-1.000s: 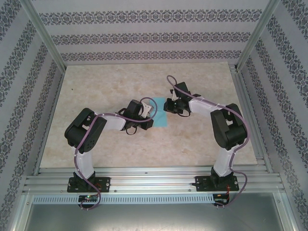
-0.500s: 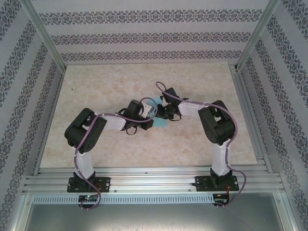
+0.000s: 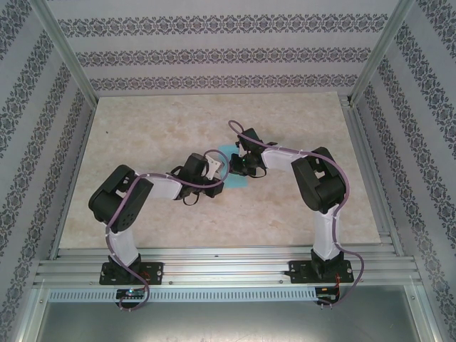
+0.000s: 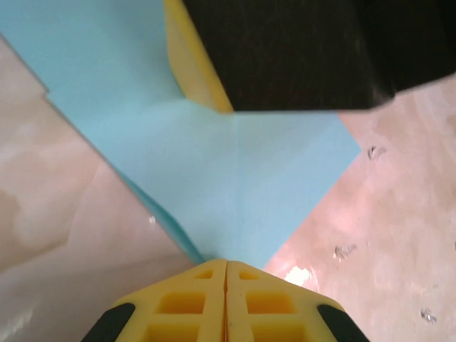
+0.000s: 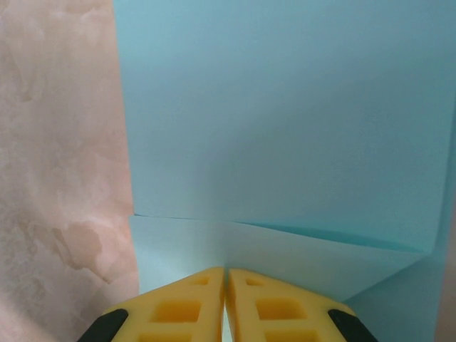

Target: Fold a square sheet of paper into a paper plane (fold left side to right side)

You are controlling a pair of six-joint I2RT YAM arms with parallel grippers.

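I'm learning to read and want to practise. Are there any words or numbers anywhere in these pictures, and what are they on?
No text can be read anywhere.
The blue paper is plain; the left gripper and right gripper bear no labels.
The walls carry an ornament pattern, not letters.
Arm bases: any markings are too small to read.

Mid-frame in the top view, the black-and-white left arm (image 3: 160,187) and right arm (image 3: 285,157) meet over the thin turquoise-blue folded paper sheet (image 3: 235,182), blocking the centre. The beige marbled tabletop (image 3: 142,121) lies open at upper left, upper right and lower middle. Patterned grey walls (image 3: 35,142) hem the sides.
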